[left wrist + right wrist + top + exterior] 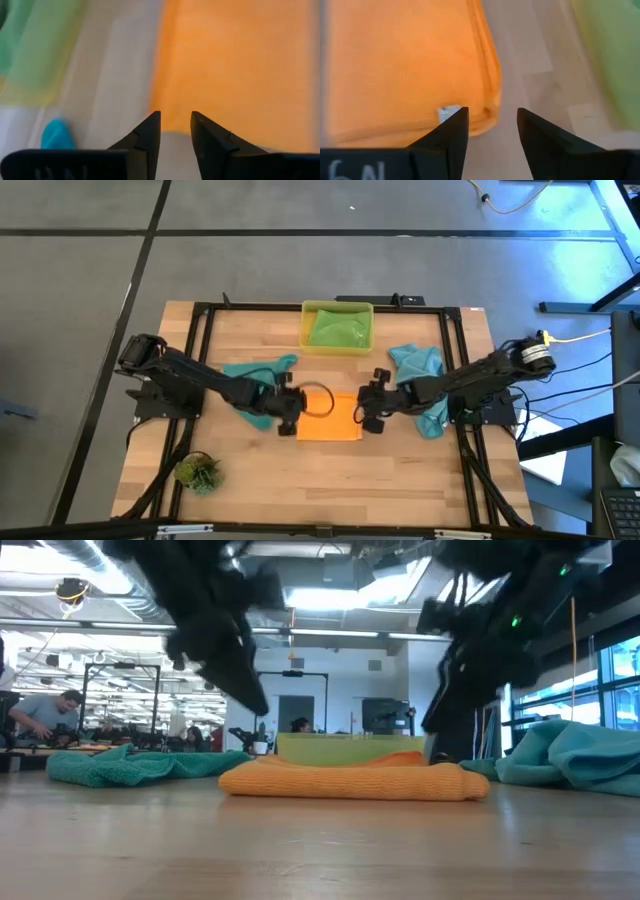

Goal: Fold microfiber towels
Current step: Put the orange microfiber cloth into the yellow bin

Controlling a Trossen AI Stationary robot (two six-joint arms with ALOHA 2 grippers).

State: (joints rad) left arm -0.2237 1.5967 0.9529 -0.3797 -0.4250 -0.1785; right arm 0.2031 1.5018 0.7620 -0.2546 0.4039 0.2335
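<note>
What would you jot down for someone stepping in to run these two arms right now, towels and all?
Left gripper: open, empty, at the orange towel's left edge.
Right gripper: open, empty, at its right edge.
Orange towel: lies folded at the table's middle, released.
Green towel: in the yellow bin at the far edge.
Teal towel: crumpled under the left arm; second teal towel: crumpled by the right arm.
Left: both teal towels unfolded; the orange may need another fold.

Looked straight down over the worktop (400,470); level from its front edge; both wrists close above the orange towel (240,65).
</note>
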